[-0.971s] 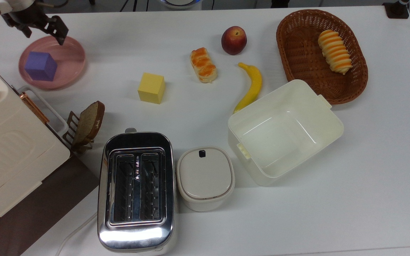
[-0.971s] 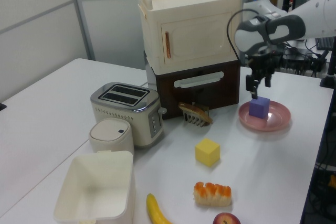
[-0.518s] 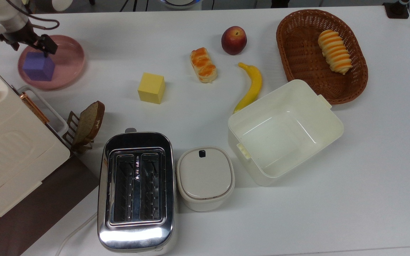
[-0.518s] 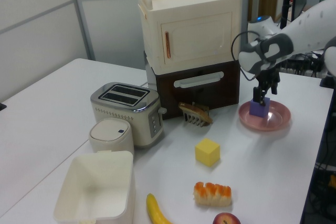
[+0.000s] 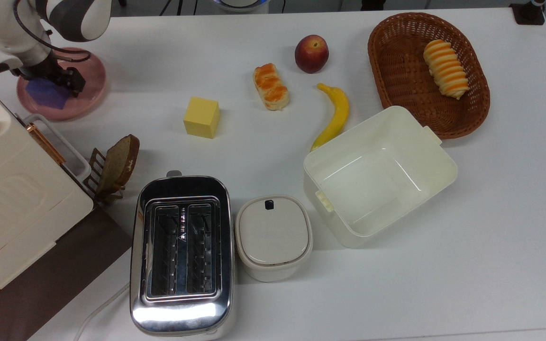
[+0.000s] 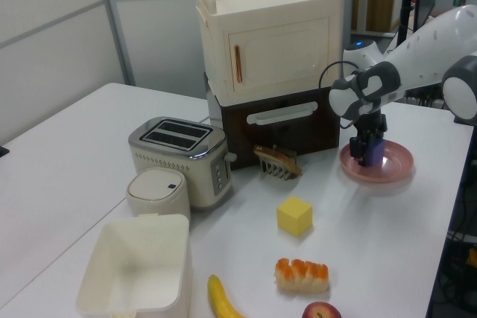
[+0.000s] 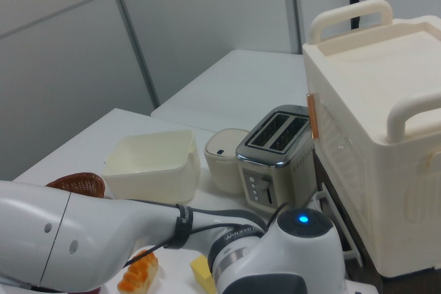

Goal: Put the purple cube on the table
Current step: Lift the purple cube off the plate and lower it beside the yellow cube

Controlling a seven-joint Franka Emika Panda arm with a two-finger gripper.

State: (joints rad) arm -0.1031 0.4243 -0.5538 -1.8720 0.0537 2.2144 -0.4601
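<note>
The purple cube (image 5: 45, 92) sits in the round pink plate (image 5: 88, 94) at the top view's far left, on the white table (image 5: 254, 151). My gripper (image 5: 54, 84) has come down over it, open, one finger on either side of the cube. One dark fingertip (image 5: 75, 83) shows by the cube's right side; the arm hides the other. In the left view the gripper (image 6: 369, 150) reaches down to the plate (image 6: 395, 170), and a strip of the cube (image 6: 378, 153) shows beside it.
A cream cabinet (image 5: 7, 189) on a brown base stands close to the plate. A bread slice in a rack (image 5: 119, 163) and a yellow cube (image 5: 201, 117) lie nearby. Further off are a toaster (image 5: 181, 251), lidded canister (image 5: 273, 235), open box (image 5: 379, 175), banana (image 5: 334, 113) and basket (image 5: 427, 71).
The gripper has dropped from above the plate's rim down over the purple cube, and more of the arm now covers the plate. The cube and plate have shifted slightly to the left in the top view.
</note>
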